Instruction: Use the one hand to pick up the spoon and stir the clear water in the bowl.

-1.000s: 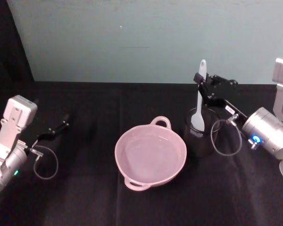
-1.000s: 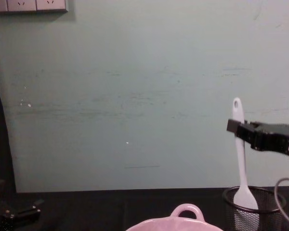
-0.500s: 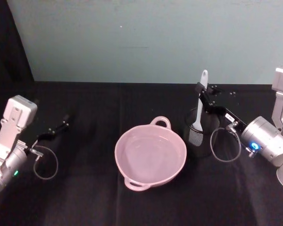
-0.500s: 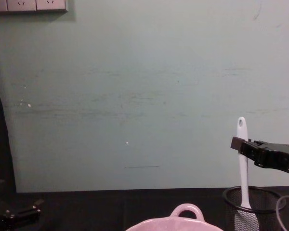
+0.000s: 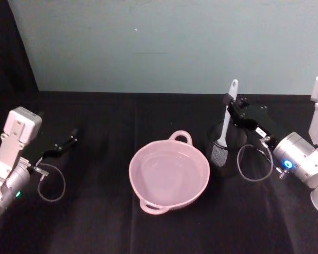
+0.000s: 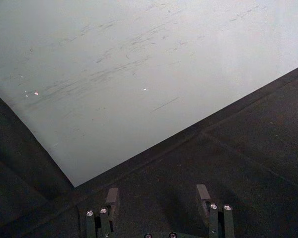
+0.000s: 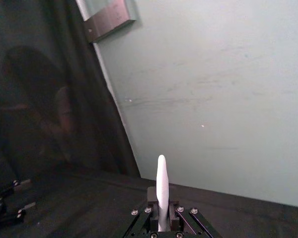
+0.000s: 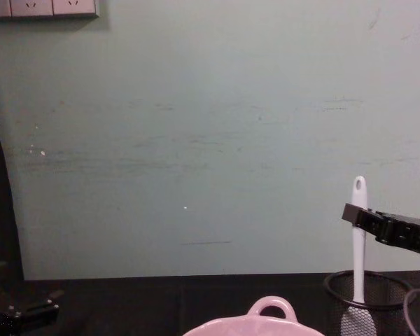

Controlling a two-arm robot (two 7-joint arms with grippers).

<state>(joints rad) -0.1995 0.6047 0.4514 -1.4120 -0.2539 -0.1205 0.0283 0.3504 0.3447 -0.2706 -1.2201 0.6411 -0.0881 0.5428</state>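
Note:
The white spoon (image 5: 227, 120) stands nearly upright with its blade down inside the black wire-mesh cup (image 5: 229, 159). My right gripper (image 5: 229, 102) is shut on the upper handle; in the right wrist view the handle (image 7: 161, 183) rises from between the closed fingers (image 7: 152, 195). From the chest view the spoon (image 8: 358, 238) sticks up out of the cup (image 8: 378, 302), with the right gripper (image 8: 357, 215) gripping it from the right. The pale pink bowl (image 5: 144, 159) holding clear water sits just left of the cup. My left gripper (image 5: 63, 145) rests open at the far left.
A pale green wall (image 5: 164, 42) stands close behind the black-clothed table (image 5: 95, 222). Cable loops hang near both wrists. The bowl's loop handle (image 8: 271, 308) faces the wall. Black cloth lies in front of the left gripper (image 6: 159, 198).
My right gripper has moved down and slightly right with the spoon, sinking the blade deeper into the mesh cup. The left arm has stayed put.

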